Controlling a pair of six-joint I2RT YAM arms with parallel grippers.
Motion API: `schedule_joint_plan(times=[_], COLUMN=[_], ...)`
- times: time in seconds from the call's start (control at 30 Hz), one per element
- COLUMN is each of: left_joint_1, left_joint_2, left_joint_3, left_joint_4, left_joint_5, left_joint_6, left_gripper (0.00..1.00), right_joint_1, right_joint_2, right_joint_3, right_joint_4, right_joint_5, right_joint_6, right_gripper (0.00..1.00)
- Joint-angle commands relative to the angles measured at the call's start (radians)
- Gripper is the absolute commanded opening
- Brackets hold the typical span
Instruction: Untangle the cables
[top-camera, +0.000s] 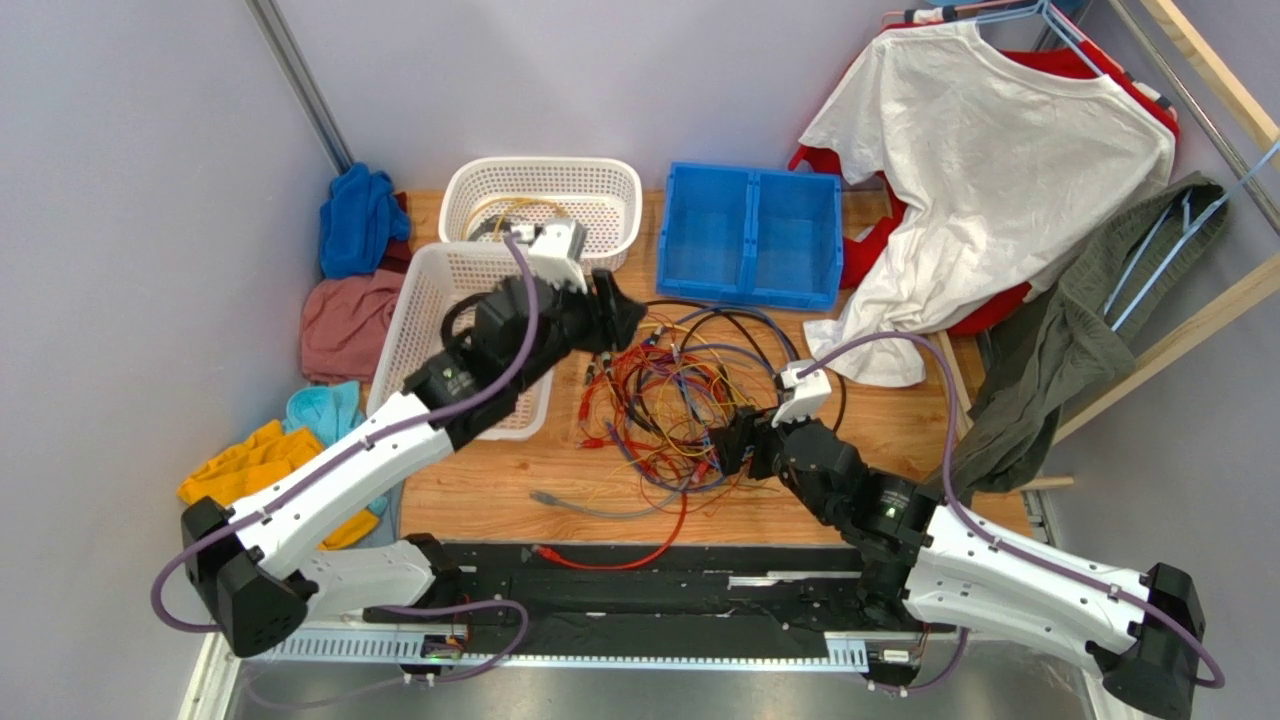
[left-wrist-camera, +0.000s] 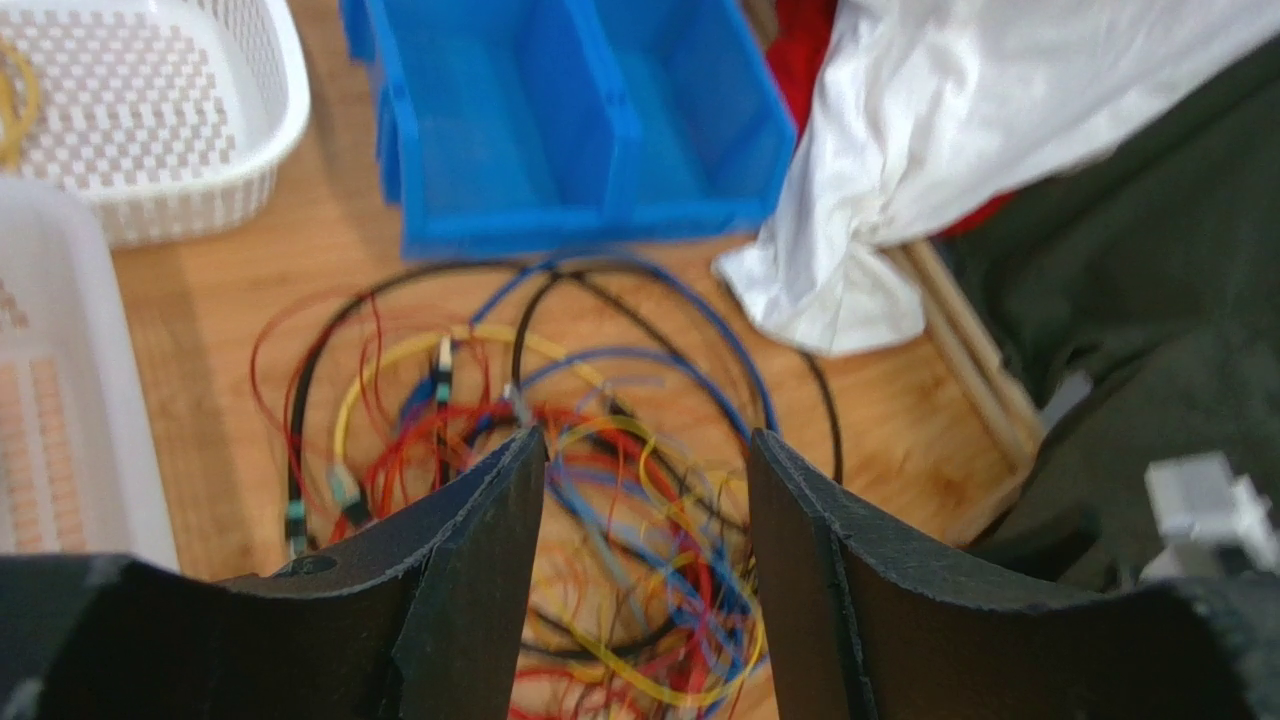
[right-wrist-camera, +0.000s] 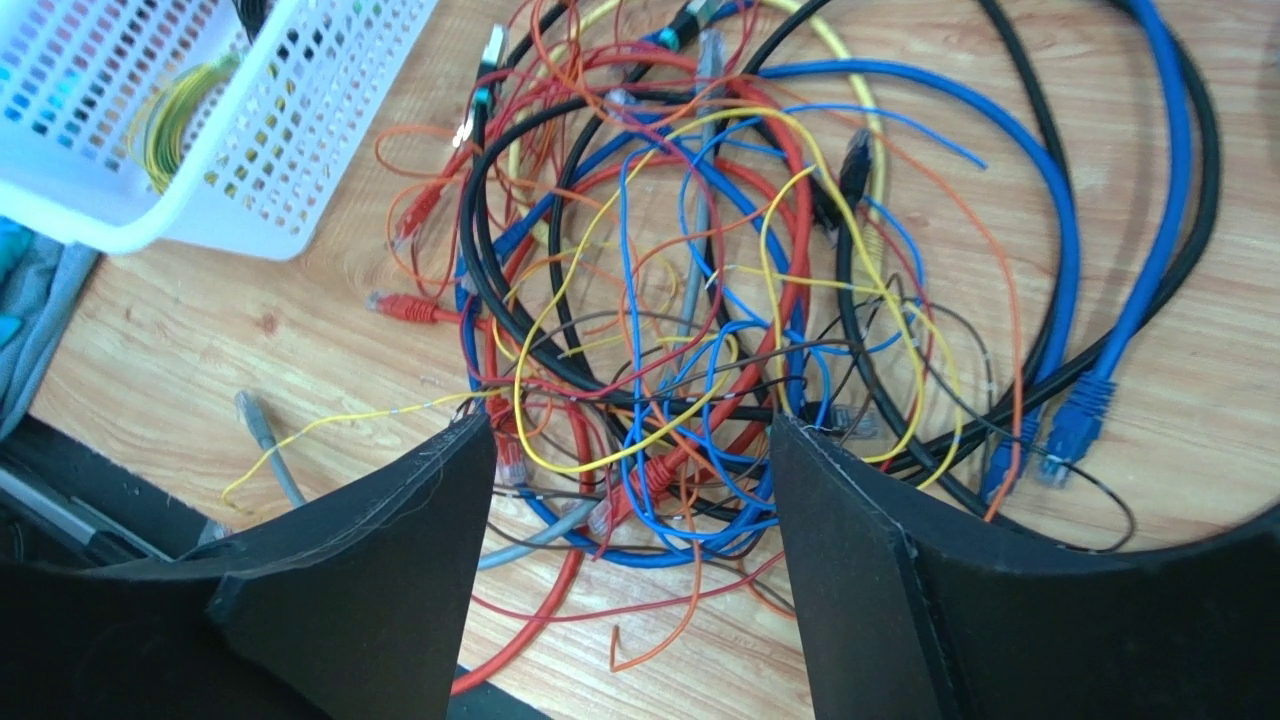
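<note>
Left gripper (top-camera: 607, 324): jaws parted, nothing between them. It hangs over the far-left edge of the cables (top-camera: 684, 402) and, by its wrist view, is clear of them.

Right gripper (right-wrist-camera: 631, 435): jaws likewise spread wide and empty. It is over the near-right edge of the heap, with red, blue and yellow strands lying under the gap. Whether its fingers touch the wires cannot be told.

Most of the cables lie as one knotted heap on the wooden table (top-camera: 466, 503), right of the white basket (top-camera: 398, 338) and nearer than the blue bin (top-camera: 747, 225). A grey lead (top-camera: 589, 507) and a red lead (top-camera: 609, 561) trail toward the near edge.

Judgement: the arms stand on opposite sides so that one may pin or lift while the other draws a strand free. Some cables already lie apart in the baskets, so the task is under way.
</note>
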Motion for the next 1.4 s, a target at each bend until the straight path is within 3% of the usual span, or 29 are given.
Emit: schedule_joint_plan(times=[0.0,0.17,0.27,0.47,0.77,1.1,1.2,1.23,1.33,1.37], left_joint_1=[-0.144,-0.280,-0.296,-0.330,-0.379,-0.379,-0.377,-0.377,-0.379,-0.379], left_joint_2=[-0.064,-0.038,0.028,0.140,0.301,0.403,0.413,0.415,0.360,0.300], left_joint_3=[-0.176,-0.233,-0.240,-0.236,-0.176,-0.124,-0.105,-0.102,-0.113,-0.116], left_joint_4=[0.014,-0.022,-0.007,0.085,0.132,0.106,0.093,0.083,0.060,0.050], left_joint_5=[-0.097,-0.110,-0.056,0.031,0.093,-0.010,-0.033,-0.036,-0.045,-0.059], left_joint_6=[-0.012,0.032,0.026,0.000,0.043,0.074,0.089,0.091,0.089,0.088], left_gripper=[0.59,0.58,0.58,0.57,0.56,0.54,0.45,0.23,0.00,0.00], right_joint_1=[-0.002,0.000,0.000,0.000,-0.002,-0.002,-0.003,-0.002,-0.002,-0.002], right_joint_2=[0.042,-0.026,-0.182,-0.341,-0.313,-0.318,-0.313,-0.310,-0.312,-0.312], right_joint_3=[0.060,0.066,0.037,0.005,0.009,0.009,0.005,0.003,0.005,0.005], right_joint_4=[-0.007,-0.103,-0.129,-0.183,-0.214,-0.211,-0.208,-0.205,-0.208,-0.206], right_joint_5=[-0.050,0.044,0.085,0.119,0.104,0.098,0.098,0.095,0.094,0.096], right_joint_6=[0.030,0.069,0.081,0.086,0.093,0.084,0.087,0.089,0.089,0.089], right_gripper=[0.69,0.68,0.67,0.65,0.65,0.65,0.65,0.65,0.65,0.65])
